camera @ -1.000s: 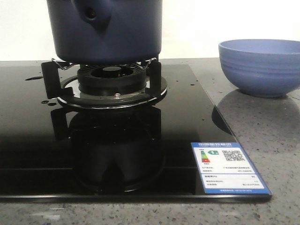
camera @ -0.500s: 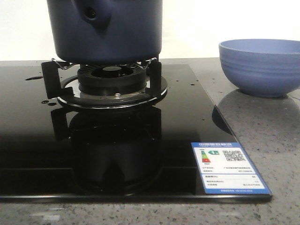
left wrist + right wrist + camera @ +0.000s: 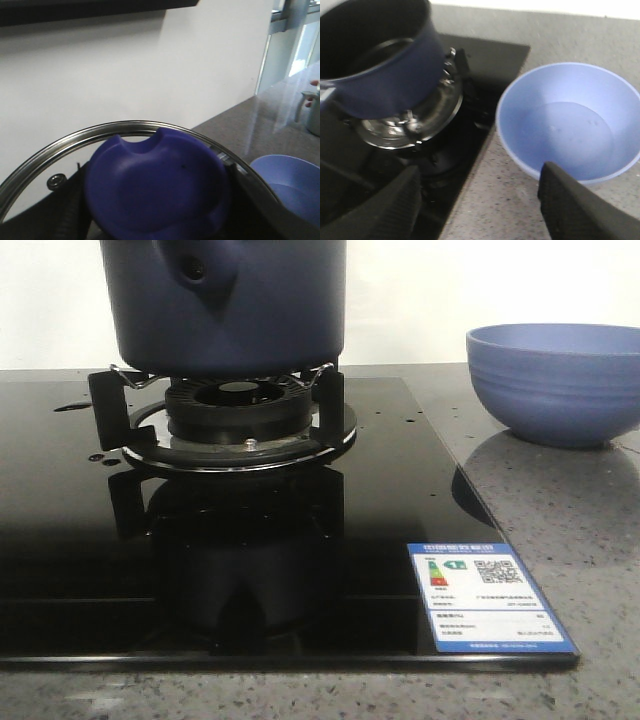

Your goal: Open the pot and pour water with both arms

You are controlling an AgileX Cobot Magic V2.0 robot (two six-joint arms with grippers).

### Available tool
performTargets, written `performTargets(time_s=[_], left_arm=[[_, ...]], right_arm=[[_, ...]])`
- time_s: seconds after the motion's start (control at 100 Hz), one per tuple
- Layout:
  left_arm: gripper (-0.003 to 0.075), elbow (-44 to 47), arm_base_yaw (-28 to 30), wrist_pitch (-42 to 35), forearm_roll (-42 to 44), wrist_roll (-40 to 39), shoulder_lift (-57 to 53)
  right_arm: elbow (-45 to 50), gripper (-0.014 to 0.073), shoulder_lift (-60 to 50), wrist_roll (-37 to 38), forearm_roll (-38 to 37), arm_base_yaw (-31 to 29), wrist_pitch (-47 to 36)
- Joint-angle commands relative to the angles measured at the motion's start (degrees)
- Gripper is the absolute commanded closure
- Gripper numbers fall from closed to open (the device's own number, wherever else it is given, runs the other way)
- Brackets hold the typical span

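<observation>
A dark navy pot (image 3: 225, 305) sits on the black burner grate (image 3: 235, 415) of a glossy black glass hob (image 3: 300, 540), toward the far left of the grey speckled worktop (image 3: 580, 540). Its stubby handle socket (image 3: 195, 270), with a round hole, faces the near edge. The right wrist view shows the pot open at the top, its dark inside visible; whether it holds water cannot be told.

A light-blue ribbed bowl (image 3: 555, 380) stands on the worktop beyond the hob's right edge, toward the far right corner, near the pot but apart from it. It probably holds the water to be poured into the pot. In the right wrist view it appears to hold some clear water.

The left hand (image 3: 150, 235) is not visible in the front view. Its wrist camera shows a glass lid (image 3: 125, 135) with a steel rim and a large blue knob (image 3: 155, 185), filling the view just in front of the fingers. The left hand seems to be gripping the knob, holding the lid clear of the pot, though the contact itself is hidden.

The right hand (image 3: 477, 205) hovers with its two dark fingers (image 3: 575, 205) spread wide and nothing between them, above the hob's right edge, between pot and bowl. From there it looks placed to reach for the bowl.

A blue-bordered energy label (image 3: 490, 595) sits at the hob's near right corner.
</observation>
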Motion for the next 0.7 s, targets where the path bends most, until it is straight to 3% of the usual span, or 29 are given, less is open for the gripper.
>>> performTargets(time_s=[0.0, 0.41, 0.63, 0.69], left_arm=[[0.036, -2.3, 3.0, -1.0, -3.1, -0.2, -3.3], [0.0365, -2.3, 15.1, 3.3, -3.5, -0.3, -6.3], [0.0365, -2.3, 16.0, 3.4, -3.5, -0.3, -6.3], [0.0365, -2.3, 16.0, 3.4, -3.5, -0.3, -6.3]], right_arm=[[-6.2, 0.0145, 5.1, 2.7, -2.5, -1.3, 0.1], [-24.6, 0.0145, 28.9, 13.4, -16.7, -8.0, 14.2], [-26.1, 0.0149, 36.1, 13.5, -17.9, -10.1, 15.5], [-26.1, 0.0205, 37.8, 13.5, -17.9, -10.2, 15.5]])
